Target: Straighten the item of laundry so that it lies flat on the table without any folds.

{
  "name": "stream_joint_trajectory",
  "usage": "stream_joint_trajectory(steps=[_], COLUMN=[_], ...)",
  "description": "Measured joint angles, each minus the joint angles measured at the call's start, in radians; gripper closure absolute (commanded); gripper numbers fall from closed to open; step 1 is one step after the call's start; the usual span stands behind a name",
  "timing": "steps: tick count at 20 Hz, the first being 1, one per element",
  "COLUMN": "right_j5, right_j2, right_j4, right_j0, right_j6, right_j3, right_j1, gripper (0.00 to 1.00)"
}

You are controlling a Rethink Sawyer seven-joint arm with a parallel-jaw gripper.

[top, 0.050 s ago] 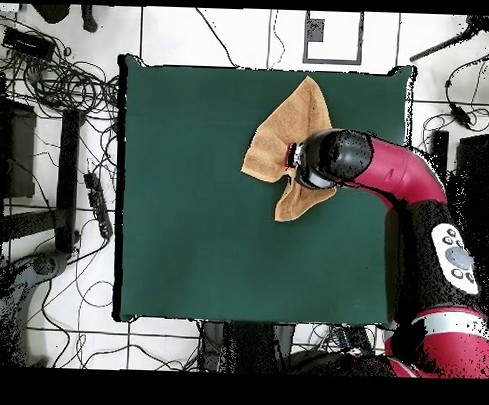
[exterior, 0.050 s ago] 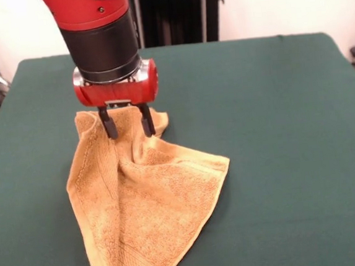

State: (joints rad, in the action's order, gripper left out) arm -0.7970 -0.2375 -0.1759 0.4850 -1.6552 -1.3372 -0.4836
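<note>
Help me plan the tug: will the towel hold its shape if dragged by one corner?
Probably not. The towel is creased and bunched under the pincer, so it looks floppy. Its terry pile may drag on the table's cloth.

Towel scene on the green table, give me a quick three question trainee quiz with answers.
1. True or false: the towel lies flat with no folds.
2. The gripper is: A) over the towel's bunched far end, B) off at a table corner, C) out of view.
3. What colour is the table cover?

Key: 1 false, it is creased and bunched. 2 A. 3 dark green.
</note>
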Motion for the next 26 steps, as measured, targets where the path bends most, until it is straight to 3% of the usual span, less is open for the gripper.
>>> stream_joint_trajectory(steps=[6, 20, 26], right_j5=[0.012, 0.066, 0.066], right_j2=[0.000, 0.047, 0.059], right_j4=[-0.007, -0.188, -0.255], right_j0=[-0.001, -0.043, -0.082], right_j6=[0.000, 0.000, 0.000], right_j3=[0.011, 0.117, 0.142], right_j1=[0.038, 0.167, 0.165], gripper=[0.00, 0.00, 0.00])
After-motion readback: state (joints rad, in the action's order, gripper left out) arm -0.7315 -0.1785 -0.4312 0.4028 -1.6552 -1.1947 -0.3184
